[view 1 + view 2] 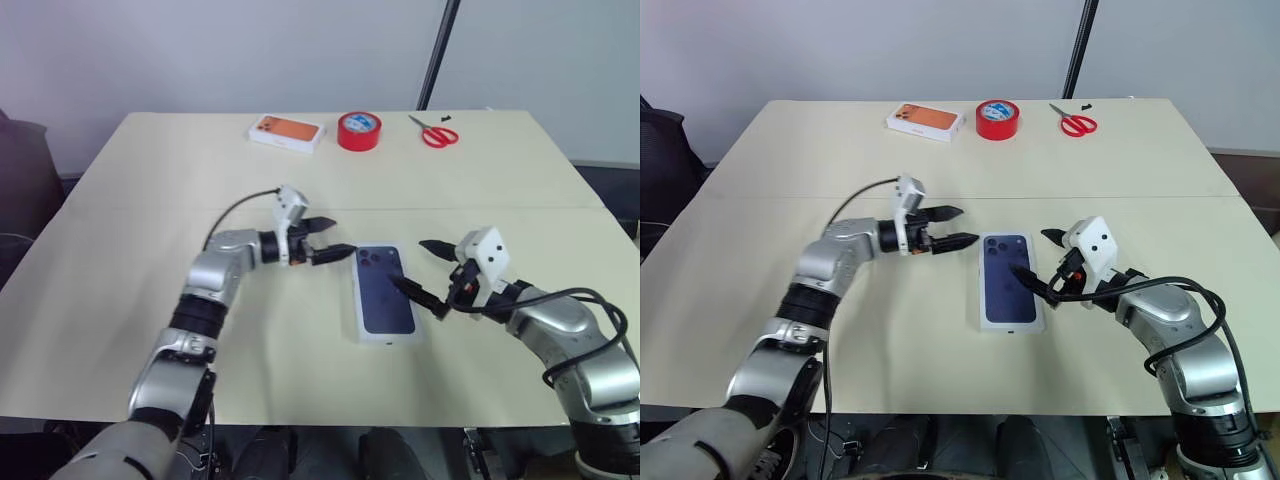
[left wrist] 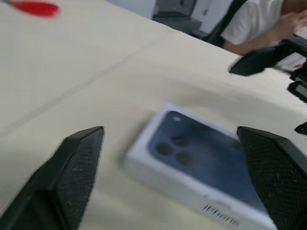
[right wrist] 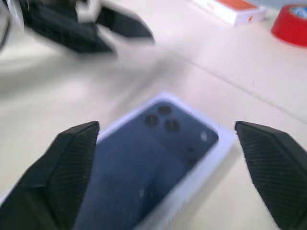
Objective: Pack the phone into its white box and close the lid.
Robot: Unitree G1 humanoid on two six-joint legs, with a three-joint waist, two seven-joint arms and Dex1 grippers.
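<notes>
Centrally, closed white box (image 1: 385, 293), navy phone printed on top

Table (image 1: 150, 180): matt cream, paper-like sheet, smooth. White box (image 1: 360, 318): smooth cardboard look, dark navy printed top, slight sheen. Tape roll (image 1: 359, 131) at 12 o'clock from box: glossy red plastic. Left gripper (image 1: 332, 238), right gripper (image 1: 430, 278): matt black, finely textured fingertips (image 2: 81, 158).

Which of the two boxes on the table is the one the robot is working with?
On the beige table, look at the near middle, between the two pincers. There lies a white phone box whose top shows a dark blue phone picture. The other box, at the far edge beside the red tape roll, has an orange top.
</notes>
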